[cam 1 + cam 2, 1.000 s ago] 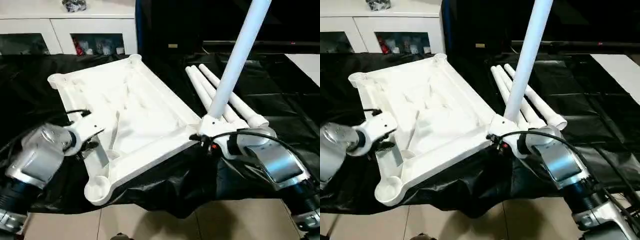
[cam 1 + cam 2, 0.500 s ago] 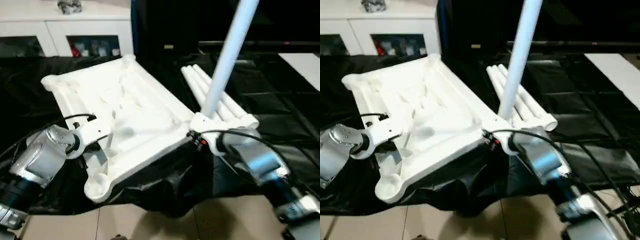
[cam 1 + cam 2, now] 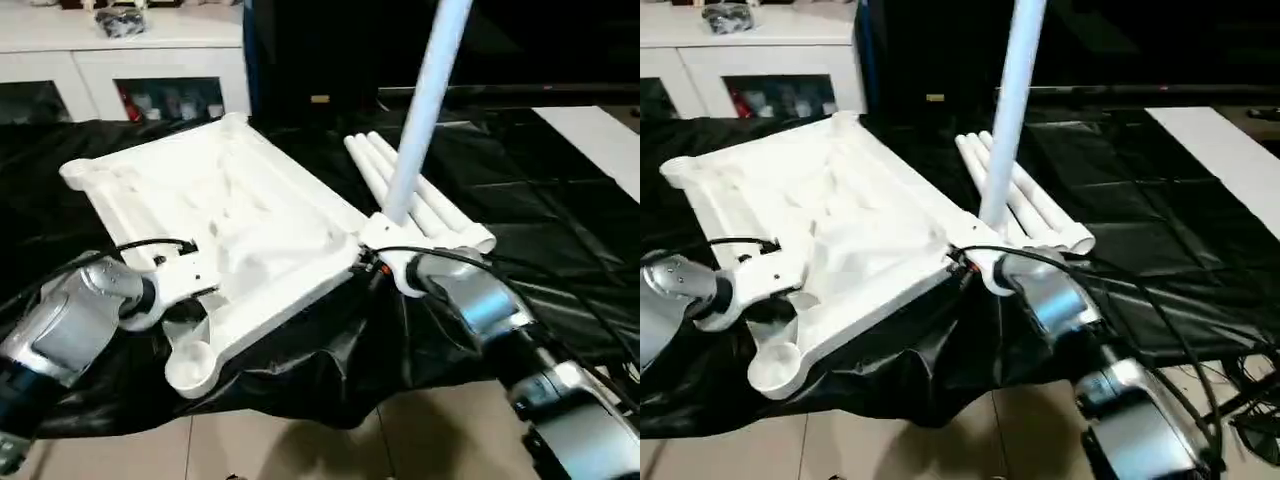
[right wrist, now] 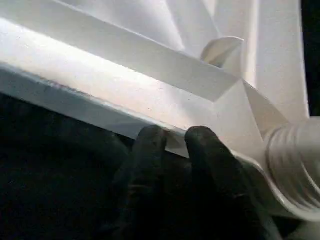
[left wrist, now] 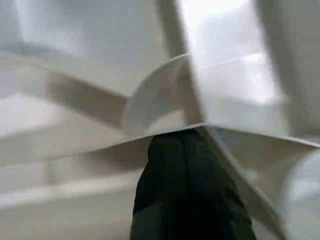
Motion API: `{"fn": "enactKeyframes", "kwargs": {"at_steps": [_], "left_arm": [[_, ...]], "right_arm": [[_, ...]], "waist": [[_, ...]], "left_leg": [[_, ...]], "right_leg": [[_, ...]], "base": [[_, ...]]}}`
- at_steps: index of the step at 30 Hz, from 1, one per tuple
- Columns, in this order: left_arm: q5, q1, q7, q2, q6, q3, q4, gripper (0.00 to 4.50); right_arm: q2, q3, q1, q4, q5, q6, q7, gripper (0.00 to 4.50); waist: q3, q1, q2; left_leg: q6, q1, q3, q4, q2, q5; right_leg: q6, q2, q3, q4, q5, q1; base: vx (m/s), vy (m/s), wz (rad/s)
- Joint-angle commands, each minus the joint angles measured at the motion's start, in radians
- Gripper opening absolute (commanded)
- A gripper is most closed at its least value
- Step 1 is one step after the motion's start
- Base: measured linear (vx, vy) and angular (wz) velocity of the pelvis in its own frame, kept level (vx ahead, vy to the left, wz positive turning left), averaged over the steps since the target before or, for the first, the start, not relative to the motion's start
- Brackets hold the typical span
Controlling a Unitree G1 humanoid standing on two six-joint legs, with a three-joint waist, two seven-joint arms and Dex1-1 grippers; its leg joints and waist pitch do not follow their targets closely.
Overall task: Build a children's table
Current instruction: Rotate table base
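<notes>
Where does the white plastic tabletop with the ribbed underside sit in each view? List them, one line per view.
Left eye view: tabletop left of centre, on the black sheet.
Right eye view: left of centre.
Left wrist view: its ribs right at the left gripper.
Right wrist view: its rim at the right gripper.
Landmark: upright white tube leg, threaded base.

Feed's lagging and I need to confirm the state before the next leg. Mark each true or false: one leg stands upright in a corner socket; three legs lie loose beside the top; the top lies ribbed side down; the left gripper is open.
One leg stands upright in a corner socket: true.
Three legs lie beside the tabletop: true.
Ribbed side down: false, the ribs face up.
Left gripper open: false, it is shut.
</notes>
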Motion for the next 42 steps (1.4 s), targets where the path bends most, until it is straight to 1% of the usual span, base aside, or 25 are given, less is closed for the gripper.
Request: {"fn": "enactKeyframes", "kwargs": {"at_steps": [1,2,3,4,6,7,8,9,10,11,13,14,15,16,17,18,23,26,30,31,35,38,40,41,42], "left_arm": [[-0.017,-0.001,0.0,-0.003,-0.017,0.002,-0.029,0.0],[-0.017,-0.001,0.002,-0.003,-0.018,0.003,-0.028,0.0],[-0.001,-0.002,0.022,0.001,-0.018,0.005,-0.022,0.0],[-0.001,-0.002,0.022,0.001,-0.018,0.005,-0.022,0.0],[0.012,0.001,0.028,0.01,-0.019,0.004,-0.019,0.0],[0.017,0.007,0.03,0.018,-0.017,0.006,-0.022,0.0],[0.017,0.009,0.031,0.021,-0.016,0.007,-0.023,0.0],[0.016,0.013,0.031,0.024,-0.017,0.01,-0.026,0.0],[0.016,0.016,0.031,0.026,-0.018,0.011,-0.027,0.0],[0.017,0.018,0.034,0.027,-0.017,0.014,-0.026,0.0],[0.029,0.023,0.033,0.04,-0.021,0.005,-0.018,0.0],[0.029,0.023,0.033,0.04,-0.021,0.005,-0.018,0.0],[0.032,0.024,0.032,0.043,-0.021,0.001,-0.019,0.0],[0.033,0.023,0.034,0.042,-0.021,-0.001,-0.018,0.0],[0.032,0.021,0.037,0.039,-0.019,-0.002,-0.018,0.0],[0.032,0.021,0.037,0.038,-0.019,-0.002,-0.019,0.0],[0.021,0.022,0.042,0.024,-0.014,-0.003,-0.033,0.0],[0.017,0.02,0.044,0.015,-0.013,-0.007,-0.034,0.0],[0.019,0.018,0.049,0.01,-0.014,-0.011,-0.03,0.0],[0.02,0.016,0.05,0.009,-0.016,-0.012,-0.026,0.0],[0.02,0.015,0.05,0.011,-0.018,-0.011,-0.024,0.0],[0.022,0.015,0.049,0.012,-0.017,-0.009,-0.026,0.0],[0.023,0.017,0.049,0.013,-0.015,-0.007,-0.029,0.0],[0.023,0.017,0.049,0.013,-0.014,-0.006,-0.03,0.0],[0.022,0.019,0.05,0.014,-0.012,-0.005,-0.032,0.0]], "right_arm": [[0.027,0.009,-0.014,0.046,-0.005,-0.021,-0.011,0.54],[0.028,0.009,-0.015,0.048,-0.006,-0.023,-0.011,0.54],[0.035,0.016,-0.021,0.054,-0.014,-0.041,-0.016,0.33],[0.035,0.016,-0.021,0.054,-0.014,-0.041,-0.016,0.33],[0.039,0.007,-0.02,0.039,-0.001,-0.042,-0.009,0.33],[0.04,-0.027,-0.019,0.012,0.04,-0.025,0.015,0.33],[0.038,-0.039,-0.019,0.003,0.053,-0.022,0.022,0.59],[0.036,-0.048,-0.02,-0.001,0.06,-0.027,0.028,0.66],[0.035,-0.052,-0.02,-0.002,0.062,-0.033,0.03,0.65],[0.028,-0.067,-0.019,-0.015,0.08,-0.023,0.046,0.65],[-0.041,-0.096,0.014,-0.129,0.13,0.02,0.14,1.0],[-0.044,-0.097,0.015,-0.133,0.131,0.021,0.143,1.0],[-0.066,-0.101,0.027,-0.167,0.142,0.033,0.17,1.09],[-0.098,-0.107,0.043,-0.209,0.158,0.04,0.206,1.1],[-0.125,-0.114,0.056,-0.242,0.174,0.052,0.239,1.1],[-0.128,-0.115,0.058,-0.246,0.176,0.053,0.243,1.36],[-0.254,-0.123,0.097,-0.326,0.197,0.093,0.342,1.73],[-0.262,-0.119,0.092,-0.299,0.174,0.103,0.317,2.03],[-0.252,-0.1,0.088,-0.269,0.142,0.105,0.28,2.31],[-0.224,-0.084,0.073,-0.221,0.108,0.097,0.223,2.4],[-0.173,-0.057,0.048,-0.147,0.08,0.082,0.162,2.76],[-0.138,-0.046,0.028,-0.092,0.063,0.07,0.124,3.02],[-0.113,-0.045,0.018,-0.066,0.056,0.067,0.098,3.02],[-0.106,-0.044,0.016,-0.06,0.051,0.063,0.088,3.28],[-0.097,-0.047,0.013,-0.054,0.047,0.067,0.071,3.28]], "waist": [[-0.051,0.003,0.015],[-0.052,0.002,0.015],[-0.052,0.001,0.005],[-0.053,0.003,0.009],[-0.052,0.003,0.01],[-0.053,0.003,0.011],[-0.055,0.002,0.012],[-0.056,0.003,0.02],[-0.057,0.002,0.017],[-0.058,0.003,0.015],[-0.064,0.005,0.024],[-0.069,0.011,0.016],[-0.071,0.014,0.017],[-0.07,0.016,0.011],[-0.068,0.025,0.014],[-0.066,0.031,0.011],[-0.059,0.032,0.005],[-0.059,0.03,0.005],[-0.063,0.027,0.005],[-0.064,0.027,0.006],[-0.067,0.025,0.008],[-0.065,0.025,0.008],[-0.064,0.024,0.001],[-0.064,0.026,0.004],[-0.064,0.026,0.005]], "left_leg": [[-0.039,0.009,-0.016,-0.076,0.019,-0.359],[-0.039,0.009,-0.016,-0.076,0.019,-0.359],[-0.036,0.007,-0.015,-0.077,0.02,-0.352],[-0.036,0.008,-0.015,-0.076,0.02,-0.348],[-0.033,0.008,-0.014,-0.076,0.02,-0.339],[-0.033,0.007,-0.014,-0.076,0.02,-0.336],[-0.029,0.003,-0.015,-0.076,0.02,-0.324],[-0.029,0.003,-0.015,-0.076,0.02,-0.317],[-0.028,0.003,-0.014,-0.076,0.021,-0.313],[-0.024,0.003,-0.012,-0.075,0.02,-0.298],[-0.018,0.003,-0.012,-0.071,0.02,-0.271],[-0.004,-0.002,-0.011,-0.068,0.021,-0.219],[0.011,-0.002,-0.008,-0.065,0.021,-0.166],[0.017,-0.004,-0.006,-0.064,0.021,-0.15],[0.021,-0.003,-0.005,-0.064,0.02,-0.153],[0.021,-0.002,-0.004,-0.065,0.021,-0.167],[0.008,-0.002,-0.004,-0.068,0.02,-0.23],[0.003,-0.004,-0.006,-0.067,0.018,-0.23],[0.005,-0.004,-0.005,-0.064,0.017,-0.206],[0.005,-0.004,-0.005,-0.064,0.018,-0.2],[0.002,-0.003,-0.005,-0.062,0.017,-0.188],[-0.003,-0.004,-0.005,-0.063,0.018,-0.192],[-0.004,-0.004,-0.004,-0.064,0.018,-0.193],[-0.006,-0.003,-0.004,-0.064,0.019,-0.191],[-0.006,-0.003,-0.004,-0.065,0.019,-0.194]], "right_leg": [[-0.17,-0.066,0.057,-0.096,-0.378,0.03],[-0.172,-0.066,0.057,-0.095,-0.372,0.03],[-0.172,-0.065,0.056,-0.094,-0.365,0.031],[-0.175,-0.066,0.057,-0.091,-0.36,0.031],[-0.175,-0.065,0.059,-0.092,-0.348,0.031],[-0.176,-0.065,0.059,-0.09,-0.343,0.032],[-0.179,-0.065,0.059,-0.087,-0.316,0.037],[-0.183,-0.066,0.059,-0.085,-0.301,0.038],[-0.186,-0.065,0.059,-0.086,-0.286,0.037],[-0.194,-0.063,0.059,-0.083,-0.259,0.038],[-0.204,-0.062,0.06,-0.078,-0.202,0.041],[-0.205,-0.058,0.059,-0.071,-0.126,0.049],[-0.219,-0.055,0.059,-0.063,-0.05,0.043],[-0.224,-0.055,0.059,-0.061,-0.032,0.043],[-0.228,-0.056,0.058,-0.063,-0.043,0.043],[-0.224,-0.058,0.059,-0.066,-0.071,0.043],[-0.191,-0.062,0.059,-0.083,-0.225,0.042],[-0.182,-0.063,0.058,-0.087,-0.265,0.041],[-0.19,-0.059,0.056,-0.083,-0.229,0.039],[-0.194,-0.059,0.057,-0.081,-0.216,0.039],[-0.219,-0.058,0.056,-0.075,-0.162,0.039],[-0.219,-0.059,0.056,-0.074,-0.164,0.04],[-0.216,-0.06,0.057,-0.074,-0.17,0.041],[-0.212,-0.061,0.057,-0.074,-0.176,0.039],[-0.211,-0.061,0.058,-0.074,-0.178,0.039]], "base": [[0.0,0.0,0.0],[0.0,0.0,0.0],[0.0,0.0,0.0],[0.0,0.0,0.0],[0.0,0.0,0.0],[0.0,0.0,0.0],[0.0,0.0,0.0],[0.0,0.0,0.0],[0.0,0.0,0.0],[0.0,0.0,0.0],[0.0,0.0,0.0],[0.0,0.0,0.0],[0.0,0.0,0.0],[0.0,0.0,0.0],[0.0,0.0,0.0],[0.0,0.0,0.0],[0.0,0.0,0.0],[0.0,0.0,0.0],[0.0,0.0,0.0],[0.0,0.0,0.0],[0.0,0.0,0.0],[0.0,0.0,0.0],[0.0,0.0,0.0],[0.0,0.0,0.0],[0.0,0.0,0.0]]}}
